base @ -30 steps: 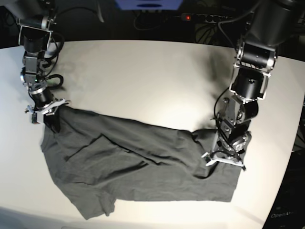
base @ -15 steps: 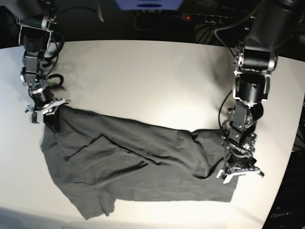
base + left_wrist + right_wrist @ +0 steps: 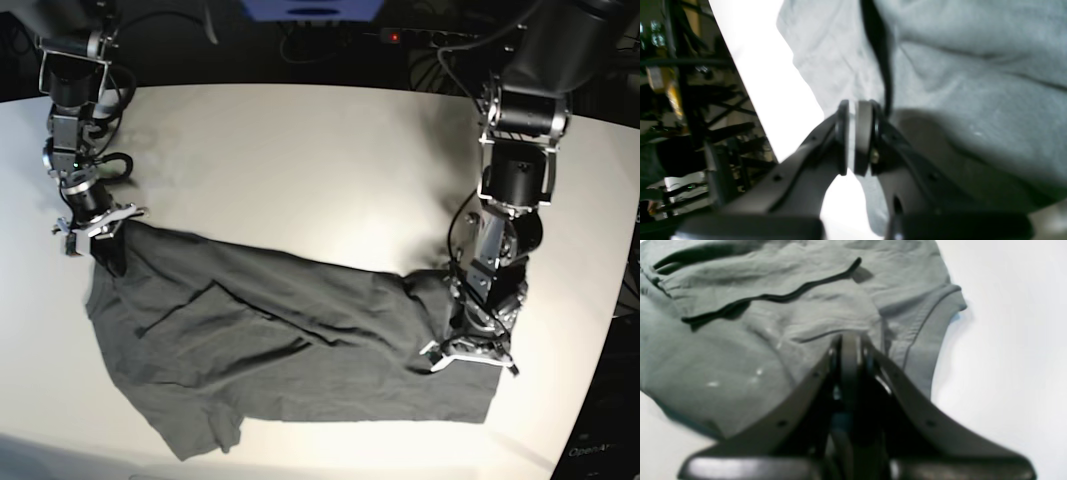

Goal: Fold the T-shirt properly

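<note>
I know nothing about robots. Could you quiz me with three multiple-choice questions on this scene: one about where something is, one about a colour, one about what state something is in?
1. Where does the T-shirt lie?
A. On the white table
B. Hanging from a rack
C. On the floor

2. What colour is the T-shirt?
A. Bright red
B. Dark grey
C. Yellow

3. How do the fingers of the right hand stand?
A. Spread wide
B. Closed together
C. Out of sight

Answers:
1. A: the base view shows the cloth spread over the white top, between the two arms.
2. B: it shows as plain dark grey, with no print.
3. B: the right wrist view shows the fingers meeting with no gap, at the cloth. The left hand is closed as well, at the shirt's other end.
</note>
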Robot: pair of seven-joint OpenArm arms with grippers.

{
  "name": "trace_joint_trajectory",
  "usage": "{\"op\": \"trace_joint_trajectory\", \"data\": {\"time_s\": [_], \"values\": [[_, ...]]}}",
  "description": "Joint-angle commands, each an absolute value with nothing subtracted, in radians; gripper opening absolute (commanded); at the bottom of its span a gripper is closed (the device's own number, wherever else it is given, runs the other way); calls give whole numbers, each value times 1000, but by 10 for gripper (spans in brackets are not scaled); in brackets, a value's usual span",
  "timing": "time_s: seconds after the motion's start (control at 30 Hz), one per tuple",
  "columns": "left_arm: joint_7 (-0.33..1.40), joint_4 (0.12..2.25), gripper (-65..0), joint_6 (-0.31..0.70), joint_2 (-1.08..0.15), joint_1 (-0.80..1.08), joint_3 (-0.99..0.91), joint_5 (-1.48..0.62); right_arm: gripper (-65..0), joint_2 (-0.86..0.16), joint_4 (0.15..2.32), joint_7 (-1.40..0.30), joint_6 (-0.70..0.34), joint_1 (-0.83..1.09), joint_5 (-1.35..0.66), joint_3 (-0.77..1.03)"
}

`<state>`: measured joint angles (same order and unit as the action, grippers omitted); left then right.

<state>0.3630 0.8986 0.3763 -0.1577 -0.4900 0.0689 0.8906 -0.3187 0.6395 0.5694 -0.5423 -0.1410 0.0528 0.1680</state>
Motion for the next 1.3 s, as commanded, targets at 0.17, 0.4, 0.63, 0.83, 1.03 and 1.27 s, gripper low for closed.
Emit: {"op": "trace_joint_trajectory", "data": {"time_s": [0.17,0.4,0.63,0.83,1.03,1.27], "values": [[363,886,-614,394,-165,-516,68,900,-635,-326,638,529,-539,-136,77,166],[358,800,-614,417,-165,-522,68,897,-635,-326,636,529,-539,-136,77,166],[331,736,-614,415,-166,-567,64,894,-635,-326,636,529,-539,-137,77,166],[334,725,-614,414,-173,-584,62,894,-635,-326,636,529,-539,-139,77,166],[332,725,-614,414,-176,-607,38,894,-635,-326,636,529,-539,-140,77,166],[278,716,-614,306,-177,-667,-94,900,-635,-326,636,529,-539,-139,77,166]]}}
